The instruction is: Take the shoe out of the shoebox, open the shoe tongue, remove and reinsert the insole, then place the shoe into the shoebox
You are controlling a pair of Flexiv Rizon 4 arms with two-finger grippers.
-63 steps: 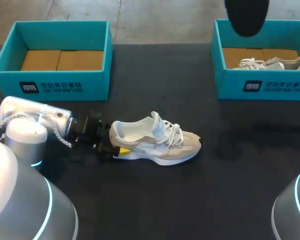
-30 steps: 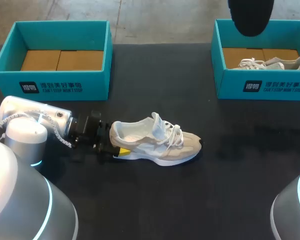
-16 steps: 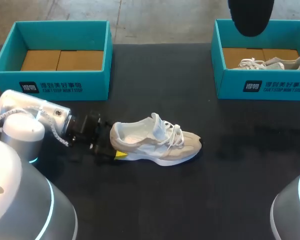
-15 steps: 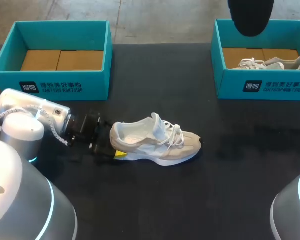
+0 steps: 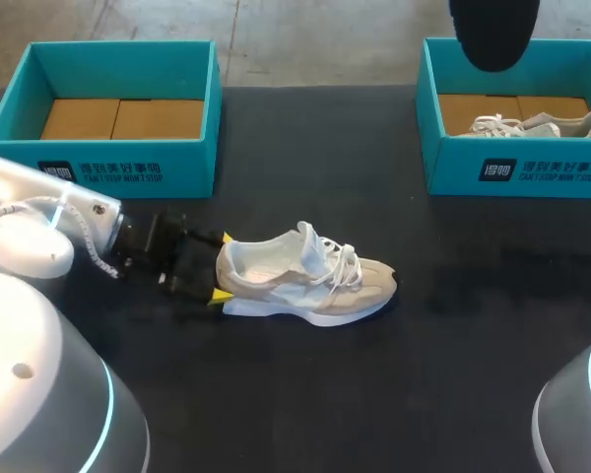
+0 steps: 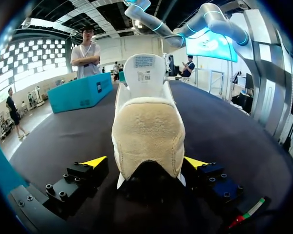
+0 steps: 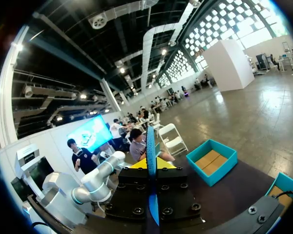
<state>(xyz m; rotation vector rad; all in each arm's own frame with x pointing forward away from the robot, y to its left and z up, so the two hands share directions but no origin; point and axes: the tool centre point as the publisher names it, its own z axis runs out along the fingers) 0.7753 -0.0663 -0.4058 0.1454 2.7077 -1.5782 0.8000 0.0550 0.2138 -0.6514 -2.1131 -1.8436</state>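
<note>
A white and beige shoe lies on its sole at the middle of the black table, toe to the right. My left gripper is open at its heel, one yellow tip on each side. In the left wrist view the suede heel stands between the fingers of the left gripper. My right gripper is raised high and shut on a thin blue insole, seen edge-on. A dark oval shape hangs at the head view's upper edge.
An open teal shoebox with brown cardboard inside stands at the back left. A second teal shoebox at the back right holds another pale shoe. Bare black table lies in front of the shoe.
My left gripper has opened wide, so both yellow tips now show beside the heel, and its arm has drawn back to the left. The shoe has stayed put.
</note>
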